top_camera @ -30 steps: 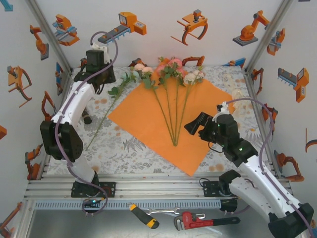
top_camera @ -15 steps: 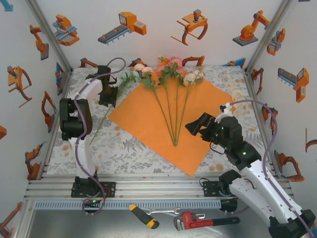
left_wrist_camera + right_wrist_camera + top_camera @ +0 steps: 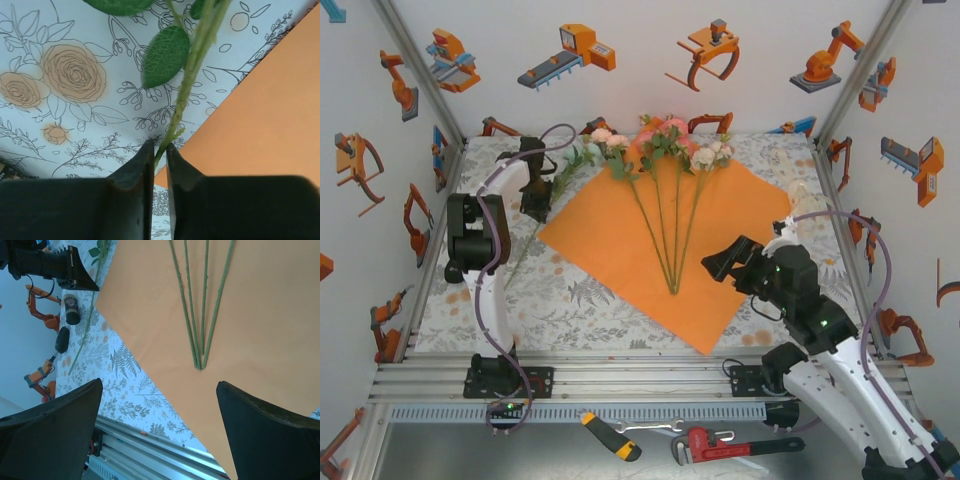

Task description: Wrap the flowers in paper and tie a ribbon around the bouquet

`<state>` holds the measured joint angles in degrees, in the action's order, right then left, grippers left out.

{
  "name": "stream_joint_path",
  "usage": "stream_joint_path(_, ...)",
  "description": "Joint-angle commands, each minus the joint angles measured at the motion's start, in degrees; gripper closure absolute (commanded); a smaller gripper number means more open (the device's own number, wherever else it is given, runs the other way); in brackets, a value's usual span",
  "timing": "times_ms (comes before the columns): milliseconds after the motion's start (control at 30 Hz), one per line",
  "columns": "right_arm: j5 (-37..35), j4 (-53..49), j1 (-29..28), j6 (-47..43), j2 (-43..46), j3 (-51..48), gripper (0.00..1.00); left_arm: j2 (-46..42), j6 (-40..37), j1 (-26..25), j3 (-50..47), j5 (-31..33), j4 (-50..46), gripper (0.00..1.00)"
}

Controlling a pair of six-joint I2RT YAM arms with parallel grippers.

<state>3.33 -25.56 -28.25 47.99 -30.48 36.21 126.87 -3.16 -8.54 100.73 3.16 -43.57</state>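
Observation:
The orange paper (image 3: 730, 225) lies flat as a diamond on the floral cloth. Four of the flowers (image 3: 670, 140) rest on it, stems (image 3: 672, 235) converging toward its near corner. A further leafy flower stem (image 3: 560, 178) lies off the paper's left edge. My left gripper (image 3: 532, 203) is shut on that green stem (image 3: 187, 85), which runs out between the jaws (image 3: 160, 150) beside the paper's edge (image 3: 265, 115). My right gripper (image 3: 717, 263) hovers open over the paper's near-right part, its fingers wide (image 3: 159, 385) just right of the stem ends (image 3: 199, 362). A cream ribbon (image 3: 801, 194) lies at the right edge.
A screwdriver (image 3: 612, 437) and a red pipe wrench (image 3: 720, 445) lie in front of the aluminium rail (image 3: 620, 375). Two small dark objects (image 3: 72, 310) sit on the cloth left of the loose stem. Walls close in on both sides.
My left arm swung back and lowered its gripper onto the loose stem at the paper's left edge, closing on it. My right gripper drifted slightly toward the near edge, still open.

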Motion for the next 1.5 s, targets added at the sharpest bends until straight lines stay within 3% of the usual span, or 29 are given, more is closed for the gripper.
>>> stream_joint_path(0, -1.38, -1.23, 0.21, 0.13, 1.29, 0.36, 0.14, 0.14, -0.07, 0.37, 1.16, -0.77, -2.50, 1.00)
stream_joint_path(133, 0.44, 1.34, 0.21, -1.12, 1.35, 0.48, 0.14, -7.47, 5.93, 0.23, 3.24, -5.71, -3.59, 1.00)
stream_joint_path(233, 3.20, 7.27, 0.21, -1.12, 1.17, -0.80, 0.14, -15.10, 14.56, -0.37, 1.60, -14.43, -0.13, 1.00)
stream_joint_path(333, 3.13, 10.35, 0.21, -0.64, 0.25, -1.36, 0.14, -21.80, 26.94, -2.05, -3.74, -23.67, 10.84, 1.00)
stream_joint_path(400, 2.44, 11.57, 0.21, -0.08, -0.50, -1.71, 0.14, -24.45, 35.68, -4.41, -7.86, -25.50, 21.33, 1.00)
stream_joint_path(500, 2.18, 12.20, 0.22, 0.83, -1.44, -2.14, 0.14, -22.79, 44.57, -9.92, -8.44, -24.64, 33.55, 1.00)
stream_joint_path(633, 2.31, 9.86, 0.21, 1.20, -1.21, -1.86, 0.14, -11.64, 48.51, -16.60, 2.28, -20.69, 34.16, 1.00)
stream_joint_path(700, 1.33, 7.21, 0.21, 1.28, -0.37, -1.43, 0.14, -5.51, 50.65, -17.87, 7.08, -21.90, 34.31, 1.00)
stream_joint_path(933, -1.29, -1.81, 0.21, -0.10, 1.89, 0.74, 0.14, 7.23, 49.15, -20.14, 16.29, -19.32, 27.26, 1.00)
stream_joint_path(1233, -2.01, -1.76, 0.21, 0.62, 3.15, -0.26, 0.14, 10.91, 41.63, -21.06, 15.00, -19.81, 25.53, 1.00)
stream_joint_path(1367, -2.01, -1.95, 0.21, 0.48, 2.54, 0.18, 0.14, 11.78, 39.69, -21.05, 16.25, -19.85, 23.50, 0.93)
stream_joint_path(1467, -2.06, -1.77, 0.22, 0.60, 2.13, 0.63, 0.14, 11.30, 38.62, -21.02, 16.87, -19.35, 21.77, 0.81)
